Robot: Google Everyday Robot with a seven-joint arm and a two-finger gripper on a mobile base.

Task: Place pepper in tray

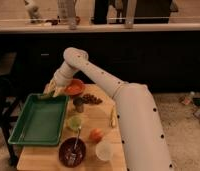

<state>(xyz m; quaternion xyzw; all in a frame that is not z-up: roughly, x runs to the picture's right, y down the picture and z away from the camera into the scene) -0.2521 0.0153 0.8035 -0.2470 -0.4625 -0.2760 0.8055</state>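
- A kitchen or canteen-like room: a dark counter [143, 55] runs along the back wall.
- A wooden table [100, 117] carries tableware and a green tray [23, 135].
- The gripper [52, 89] hangs over the tray's far edge.

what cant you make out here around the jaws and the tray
- Pepper: only a dark green sliver shows at the gripper; camera view is too blurred to show where the shut jaws pinch it.
- Whether the pepper touches the tray rim: too small to tell.
- Contents of the dark bowl: blurred, a utensil lies across it.
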